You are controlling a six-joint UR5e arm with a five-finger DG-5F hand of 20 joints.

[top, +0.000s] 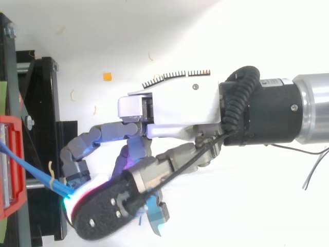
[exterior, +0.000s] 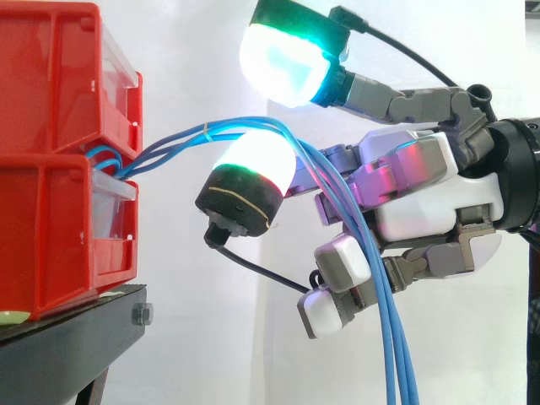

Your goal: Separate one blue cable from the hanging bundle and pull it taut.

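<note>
Several blue cables (exterior: 253,126), bound by a thin yellow tie, run out of the gap between two stacked red bins (exterior: 51,126) at the left. They arch over one outstretched finger with a white-green pad (exterior: 253,169) and hang down in front of my hand (exterior: 422,194) to the bottom edge. Another pad (exterior: 283,59), glowing green and cyan, stands well above the bundle without touching it. The lower fingers are bent beside the hanging strands. From above, the cables (top: 31,167) stretch from the bin (top: 10,164) to the fingertip of my hand (top: 175,108).
The bins rest on a black stand (exterior: 76,321) at the lower left, with its frame (top: 46,103) running along the left side in the top view. A white curtain hangs behind. A small orange scrap (top: 107,76) lies on the white floor.
</note>
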